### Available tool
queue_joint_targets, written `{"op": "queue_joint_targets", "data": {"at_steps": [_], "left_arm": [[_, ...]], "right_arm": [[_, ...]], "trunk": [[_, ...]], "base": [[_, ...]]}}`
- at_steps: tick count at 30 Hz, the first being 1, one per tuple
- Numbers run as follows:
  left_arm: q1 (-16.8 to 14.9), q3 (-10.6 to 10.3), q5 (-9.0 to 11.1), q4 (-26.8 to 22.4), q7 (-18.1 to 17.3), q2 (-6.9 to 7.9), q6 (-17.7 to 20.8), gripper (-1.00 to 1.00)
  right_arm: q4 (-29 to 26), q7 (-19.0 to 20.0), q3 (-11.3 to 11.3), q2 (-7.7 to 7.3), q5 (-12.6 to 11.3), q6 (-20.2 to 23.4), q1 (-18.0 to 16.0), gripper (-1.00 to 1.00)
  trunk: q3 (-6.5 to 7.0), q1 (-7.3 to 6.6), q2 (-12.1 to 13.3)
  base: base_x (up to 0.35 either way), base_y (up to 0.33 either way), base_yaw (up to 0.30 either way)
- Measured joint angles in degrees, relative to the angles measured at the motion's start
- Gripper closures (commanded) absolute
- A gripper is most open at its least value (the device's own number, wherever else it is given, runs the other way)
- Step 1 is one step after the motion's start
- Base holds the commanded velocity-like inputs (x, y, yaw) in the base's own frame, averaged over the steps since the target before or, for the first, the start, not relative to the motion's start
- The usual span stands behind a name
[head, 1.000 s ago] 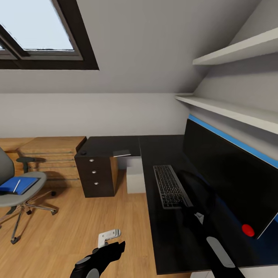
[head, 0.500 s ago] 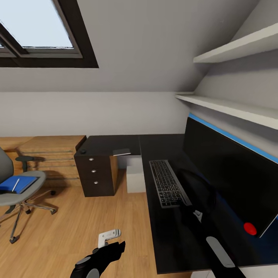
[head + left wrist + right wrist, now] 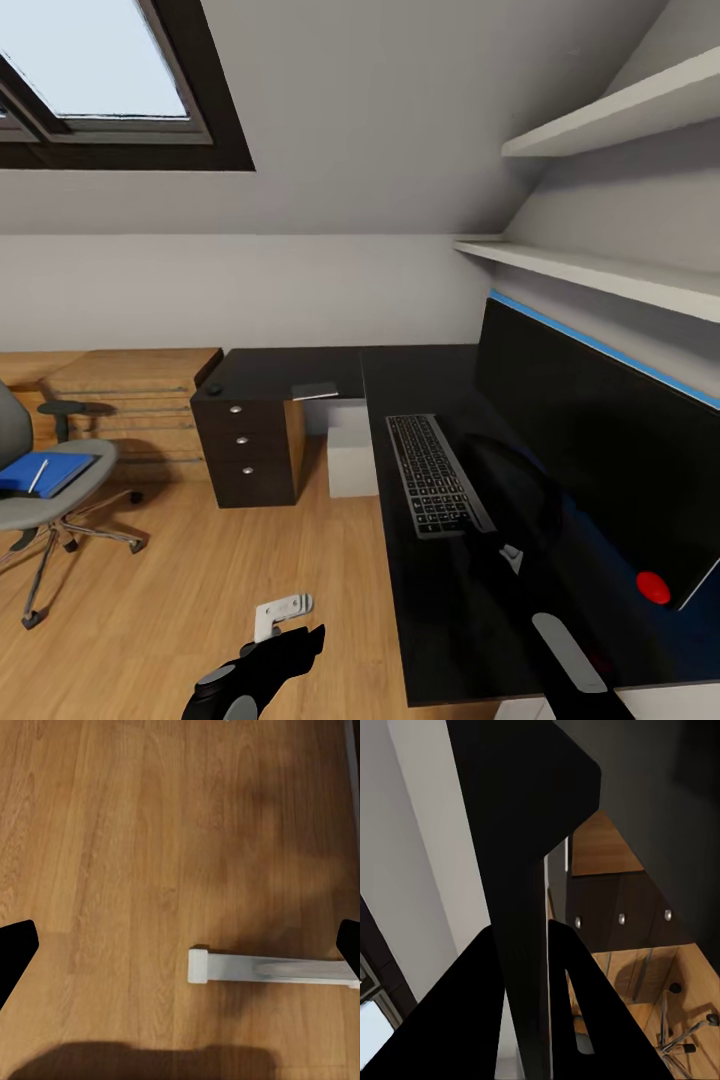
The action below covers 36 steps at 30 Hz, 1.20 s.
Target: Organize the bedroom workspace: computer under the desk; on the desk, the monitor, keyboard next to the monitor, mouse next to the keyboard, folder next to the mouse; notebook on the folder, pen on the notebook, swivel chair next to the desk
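left hand (image 3: pixel 180 949) hanging low, fingers spread wide apart. right arm (image 3: pixel 560 640) reaching forward; right hand (image 3: pixel 536 967) fingers part-closed on the keyboard.

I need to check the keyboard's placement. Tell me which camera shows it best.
The head view: the keyboard is held in the right hand above the black desk, its whole key layout visible, beside the monitor. The left wrist view looks down at wood floor; the right wrist view gives no recognisable keyboard.
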Motion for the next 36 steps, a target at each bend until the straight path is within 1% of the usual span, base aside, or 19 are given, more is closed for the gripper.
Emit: {"op": "queue_joint_targets", "data": {"at_steps": [4, 9, 24, 30, 34, 36], "left_arm": [[0.01, 0.01, 0.0, 0.0, 0.0, 0.0, 0.06, -1.0], [0.01, 0.08, 0.02, 0.0, 0.0, 0.0, 0.08, -1.0], [0.03, 0.25, -0.09, 0.52, -0.17, 0.17, -0.01, -1.0], [0.01, 0.16, -0.25, 0.53, 0.02, 0.18, -0.11, -1.0], [-0.01, 0.16, -0.13, 0.53, 0.01, 0.18, -0.03, -1.0], [0.03, 0.17, -0.1, 0.53, 0.01, 0.18, -0.02, -1.0]], "right_arm": [[0.0, 0.04, -0.04, 0.34, -0.05, -0.13, 0.0, 1.0], [0.04, 0.36, -0.36, 0.18, 0.12, 0.02, 0.0, 1.0], [0.43, -0.22, -0.46, 0.23, 0.32, -0.49, 0.0, 1.0], [0.42, -0.24, -0.48, 0.24, 0.36, -0.5, 0.0, 1.0], [0.43, -0.23, -0.47, 0.24, 0.37, -0.65, 0.0, 1.0], [0.43, -0.23, -0.42, 0.3, 0.34, -1.43, 0.0, 1.0]], "trunk": [[-0.72, 0.88, -1.6], [-1.62, 1.98, -3.61], [-1.62, 1.98, -3.63], [-1.62, 1.98, -3.63], [-1.62, 1.98, -3.63], [-1.62, 1.98, -3.63]], "base": [[0.0, 0.0, 0.0], [0.0, 0.0, 0.0], [0.0, -0.034, 0.0], [0.0, -0.197, 0.0], [0.0, -0.037, 0.0], [0.0, -0.004, 0.0]]}}
